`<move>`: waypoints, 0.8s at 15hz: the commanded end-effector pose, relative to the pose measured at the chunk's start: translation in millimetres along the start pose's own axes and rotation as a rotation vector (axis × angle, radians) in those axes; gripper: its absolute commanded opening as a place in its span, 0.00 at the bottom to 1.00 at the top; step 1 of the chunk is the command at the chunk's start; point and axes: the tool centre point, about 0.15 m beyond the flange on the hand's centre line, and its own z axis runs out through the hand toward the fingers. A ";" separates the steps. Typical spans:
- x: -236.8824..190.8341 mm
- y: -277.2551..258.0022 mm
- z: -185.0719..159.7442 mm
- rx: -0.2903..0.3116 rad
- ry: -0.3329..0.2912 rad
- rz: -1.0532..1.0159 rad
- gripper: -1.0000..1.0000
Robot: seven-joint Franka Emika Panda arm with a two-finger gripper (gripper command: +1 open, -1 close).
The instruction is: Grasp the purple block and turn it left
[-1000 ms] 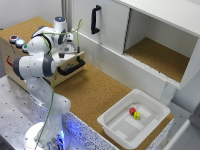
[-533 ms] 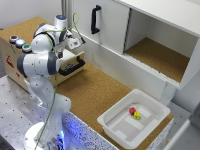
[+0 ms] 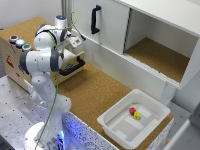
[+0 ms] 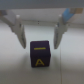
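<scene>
While the arm leaned a little more toward the exterior view's left half a second ago, it now stands slightly more upright over the wooden box, a small shift. One purple block shows in the wrist view, lying on a pale surface with a yellow mark on its face. One gripper hangs over it, its two fingers spread apart, the block just below the gap and untouched. One white bin on the cork tabletop holds one red block and one yellow block, touching.
</scene>
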 end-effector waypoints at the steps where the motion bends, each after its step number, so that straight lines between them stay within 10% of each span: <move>1: 20.6 -18.8 -34.6 0.018 -0.036 0.091 1.00; 12: 13.5 -62.8 -23.2 -0.010 -0.026 1.105 1.00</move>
